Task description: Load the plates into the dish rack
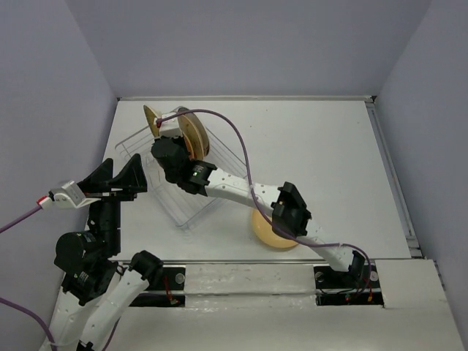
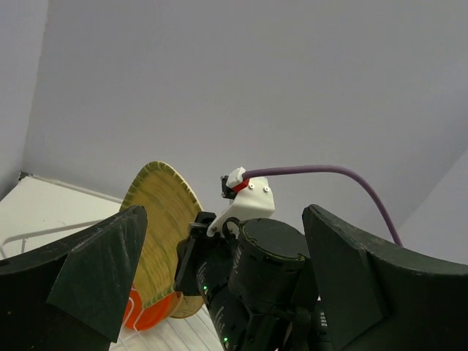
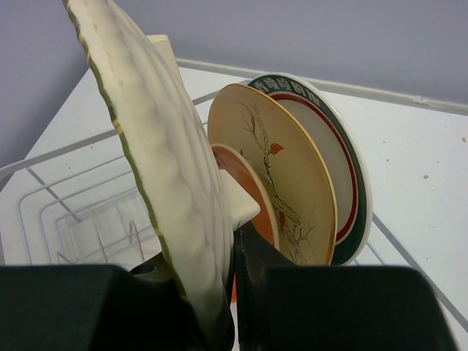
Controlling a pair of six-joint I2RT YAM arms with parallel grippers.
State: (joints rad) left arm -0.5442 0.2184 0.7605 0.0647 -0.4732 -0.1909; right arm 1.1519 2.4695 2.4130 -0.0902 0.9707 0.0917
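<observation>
Right wrist: claw (image 3: 228, 292) pinches a glossy ribbed plate (image 3: 150, 139) above thin-wire rack (image 3: 73, 213).

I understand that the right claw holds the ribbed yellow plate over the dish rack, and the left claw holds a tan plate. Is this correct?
Not fully. The right claw does hold the ribbed yellow plate over the dish rack, but the left claw holds nothing: the left wrist view shows it wide open with no plate between its jaws.

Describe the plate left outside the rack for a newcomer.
From the rack at far left, follow the right arm toward its base. A plain tan plate lies on the table beneath its elbow, the only one lying flat.
</observation>
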